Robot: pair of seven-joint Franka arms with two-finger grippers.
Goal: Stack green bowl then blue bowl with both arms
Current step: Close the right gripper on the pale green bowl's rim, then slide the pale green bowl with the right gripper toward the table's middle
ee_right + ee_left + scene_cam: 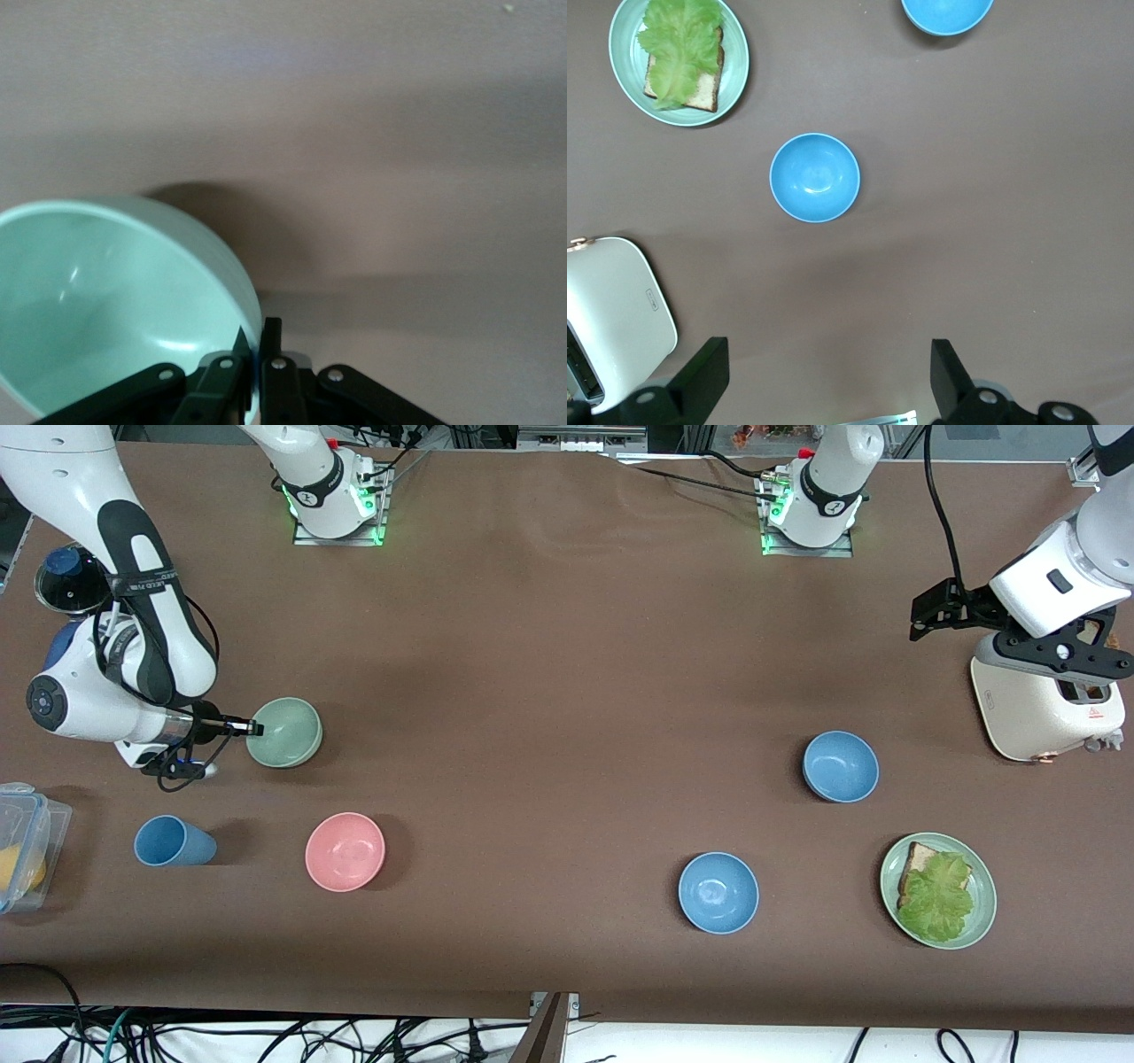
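The green bowl point(285, 732) is at the right arm's end of the table, tilted. My right gripper point(254, 729) is shut on its rim, one finger inside and one outside; the bowl is at the lower left of the right wrist view point(106, 301). Two blue bowls stand toward the left arm's end: one point(840, 766) farther from the front camera, one point(718, 892) nearer. In the left wrist view the first point(814, 177) is in the middle and the second point(946, 15) at the edge. My left gripper point(921, 615) is open and empty, up in the air beside the toaster point(1045, 708).
A pink bowl point(345, 851) and a blue cup point(173, 841) lie nearer the front camera than the green bowl. A green plate point(979, 868) with bread and lettuce stands beside the nearer blue bowl. A clear box point(22, 850) sits at the table's end.
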